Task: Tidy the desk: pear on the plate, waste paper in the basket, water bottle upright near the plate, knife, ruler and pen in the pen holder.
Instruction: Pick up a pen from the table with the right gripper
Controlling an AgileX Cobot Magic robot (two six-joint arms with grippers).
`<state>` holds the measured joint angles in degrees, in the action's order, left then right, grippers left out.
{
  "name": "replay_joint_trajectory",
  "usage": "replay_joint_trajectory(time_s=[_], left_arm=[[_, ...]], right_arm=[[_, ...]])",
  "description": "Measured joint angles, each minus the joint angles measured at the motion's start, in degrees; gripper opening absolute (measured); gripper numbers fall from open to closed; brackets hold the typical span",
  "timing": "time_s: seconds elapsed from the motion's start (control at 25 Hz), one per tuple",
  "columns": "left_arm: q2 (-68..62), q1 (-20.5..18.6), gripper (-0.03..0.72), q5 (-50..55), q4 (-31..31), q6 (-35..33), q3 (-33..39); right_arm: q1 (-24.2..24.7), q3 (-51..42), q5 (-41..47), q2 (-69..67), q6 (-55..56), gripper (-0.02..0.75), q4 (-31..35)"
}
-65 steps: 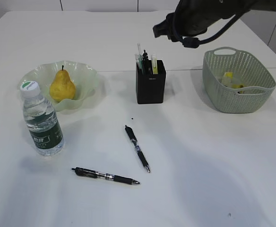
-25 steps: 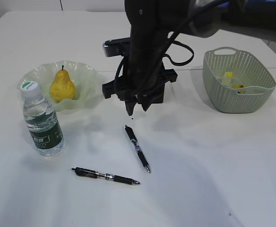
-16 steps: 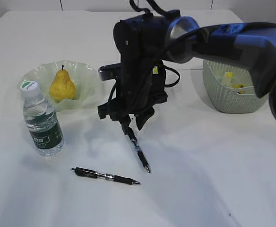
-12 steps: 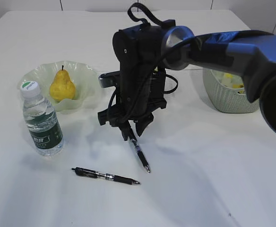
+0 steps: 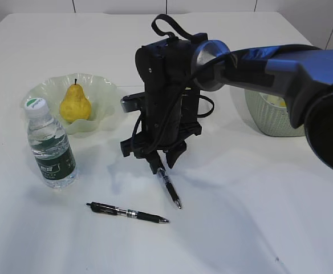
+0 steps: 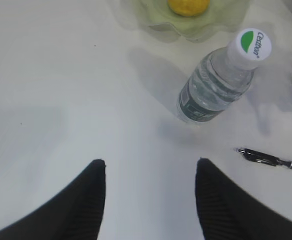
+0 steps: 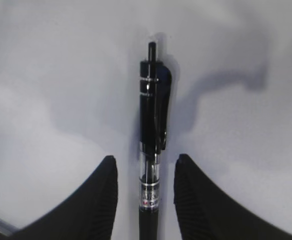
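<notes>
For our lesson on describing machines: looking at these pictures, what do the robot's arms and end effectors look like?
The right arm is dark and glossy with a bluish sheen, looped black cables and a round silvery joint. Its black, blocky right end effector has two tapering fingers with finely ribbed pads. The left end effector has matching black ribbed fingers.

- Robot test bench, likely a lab: plain white surface (image 5: 258, 228), bare pale panelled wall along frame top.
- Staged desk props: pen holder (image 5: 190, 108) centre, basket (image 5: 269, 123) right.
</notes>
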<state>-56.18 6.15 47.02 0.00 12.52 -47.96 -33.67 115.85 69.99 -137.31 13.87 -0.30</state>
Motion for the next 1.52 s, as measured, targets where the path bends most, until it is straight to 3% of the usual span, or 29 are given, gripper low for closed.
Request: replay_joint_trajectory(time_s=[1.0, 1.28, 1.52], left_arm=[[0.00, 0.00, 0.402, 0.00, 0.00, 0.00, 0.00], [0.00, 0.00, 0.402, 0.00, 0.00, 0.00, 0.00], [0.00, 0.00, 0.402, 0.00, 0.00, 0.00, 0.00]], right_arm=[[0.00, 0.35, 0.00, -2.73, 0.03, 0.283, -0.40], [0.00, 0.35, -0.10, -2.76, 0.12, 0.095, -0.40], [0.00, 0.35, -0.10, -2.42, -1.91, 0.078, -0.40]])
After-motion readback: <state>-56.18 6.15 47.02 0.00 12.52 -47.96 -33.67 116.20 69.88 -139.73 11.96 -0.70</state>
